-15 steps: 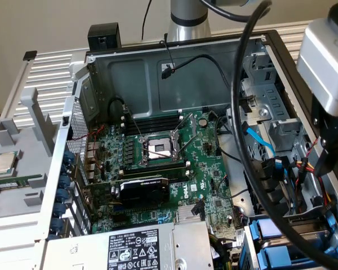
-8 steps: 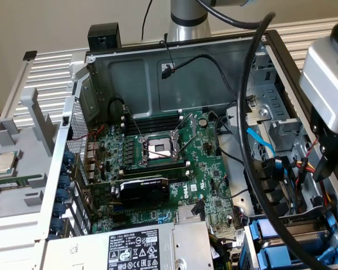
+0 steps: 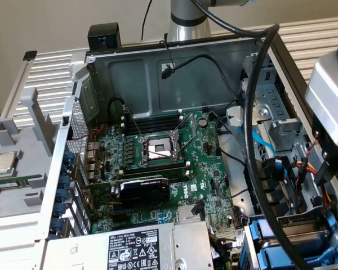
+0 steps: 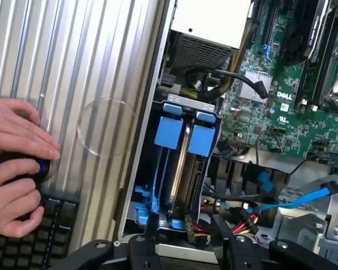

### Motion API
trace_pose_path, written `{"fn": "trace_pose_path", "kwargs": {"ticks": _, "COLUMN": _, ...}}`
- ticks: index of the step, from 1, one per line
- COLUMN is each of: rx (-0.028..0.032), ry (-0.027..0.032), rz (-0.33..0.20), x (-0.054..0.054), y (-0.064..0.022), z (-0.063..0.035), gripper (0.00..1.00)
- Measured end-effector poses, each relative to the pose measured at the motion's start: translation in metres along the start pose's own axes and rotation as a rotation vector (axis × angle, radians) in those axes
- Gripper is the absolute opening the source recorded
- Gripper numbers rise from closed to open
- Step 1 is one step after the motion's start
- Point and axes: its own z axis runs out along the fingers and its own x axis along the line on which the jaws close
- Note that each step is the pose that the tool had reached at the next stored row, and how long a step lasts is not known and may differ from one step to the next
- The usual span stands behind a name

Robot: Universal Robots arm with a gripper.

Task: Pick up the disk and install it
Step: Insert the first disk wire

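The disk [image 4: 182, 163] stands edge-on in the drive bay at the case's corner. A strip of its grey metal shows between two blue carrier frames [image 4: 172, 134] side by side. My gripper [image 4: 186, 228] hovers over the bay's cabled end, its two black fingers [image 4: 151, 229] apart with nothing between them. In the exterior view the blue carriers [image 3: 269, 233] sit at the lower right of the open case, under the arm's grey wrist housing [image 3: 331, 95].
A person's hands [image 4: 14, 169] rest on a black controller and keyboard on the ribbed table beside the case. The motherboard [image 3: 158, 163], a silver box with a warning label [image 3: 134, 248] and loose cables [image 4: 304, 197] crowd the case. A small silver chip [image 3: 3, 163] lies outside, at the exterior view's left.
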Motion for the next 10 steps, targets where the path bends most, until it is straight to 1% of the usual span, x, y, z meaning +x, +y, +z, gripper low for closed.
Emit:
{"fn": "trace_pose_path", "kwargs": {"ticks": 2, "rx": 0.0019, "ry": -0.0129, "rz": -0.004, "x": 0.0009, "y": 0.0001, "z": 0.0011, "gripper": 0.49}}
{"fn": "trace_pose_path", "kwargs": {"ticks": 3, "rx": 0.0019, "ry": -0.0180, "rz": -0.006, "x": 0.0015, "y": 0.0002, "z": 0.0018, "gripper": 0.49}}
{"fn": "trace_pose_path", "kwargs": {"ticks": 5, "rx": -0.0010, "ry": -0.0226, "rz": -0.009, "x": 0.0038, "y": 0.0008, "z": 0.0041, "gripper": 0.49}}
{"fn": "trace_pose_path", "kwargs": {"ticks": 8, "rx": -0.0064, "ry": -0.0261, "rz": -0.017, "x": 0.0063, "y": 0.0015, "z": 0.0081, "gripper": 0.49}}
{"fn": "trace_pose_path", "kwargs": {"ticks": 10, "rx": -0.0082, "ry": -0.0295, "rz": -0.023, "x": 0.0074, "y": 0.0017, "z": 0.0102, "gripper": 0.49}}
